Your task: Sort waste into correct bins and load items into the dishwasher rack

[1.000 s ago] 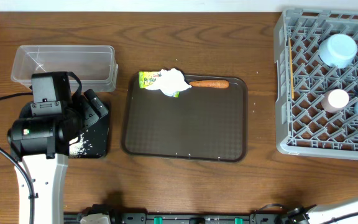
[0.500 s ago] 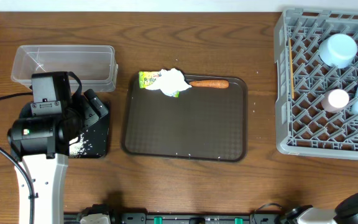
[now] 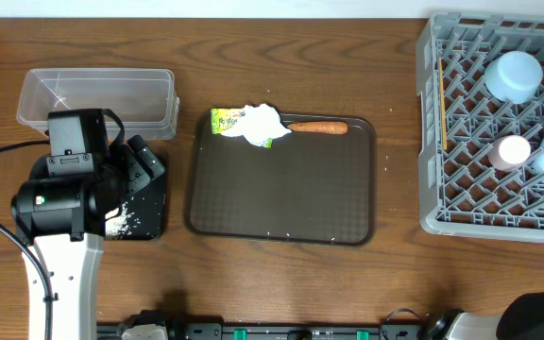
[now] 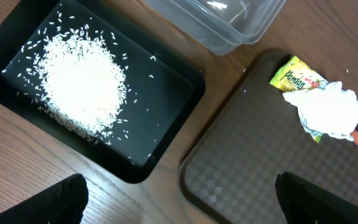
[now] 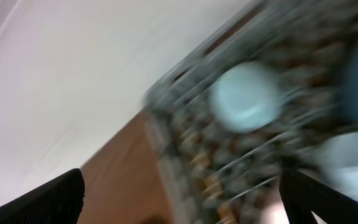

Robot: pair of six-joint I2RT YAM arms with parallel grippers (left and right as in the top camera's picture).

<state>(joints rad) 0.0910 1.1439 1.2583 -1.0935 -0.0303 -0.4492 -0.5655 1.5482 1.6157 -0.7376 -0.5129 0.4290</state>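
Note:
Loose white rice (image 4: 82, 81) lies in the shallow black tray (image 4: 160, 106), which my left arm partly covers in the overhead view (image 3: 149, 212). The clear tub (image 3: 97, 94) stands behind it. The yellow-green wrapper (image 3: 223, 120), crumpled tissue (image 3: 261, 123) and carrot (image 3: 317, 127) lie at the far edge of the brown serving tray (image 3: 281, 189). The grey rack (image 3: 442, 170) holds a light blue bowl (image 3: 513, 76), small white cups (image 3: 512, 151) and chopsticks (image 3: 441, 104). My left gripper (image 4: 179, 199) is open and empty above the gap between the black tray and the serving tray. My right gripper (image 5: 179, 199) is open, with a blurred view of the rack (image 5: 185, 155).
The left arm's base and body (image 3: 59, 203) fill the front left. Part of the right arm (image 3: 541, 321) shows at the front right edge. Bare wood lies between the serving tray and the rack.
The right arm has shifted at the front right edge and its wrist view is motion-blurred. The left arm and the waste have not moved.

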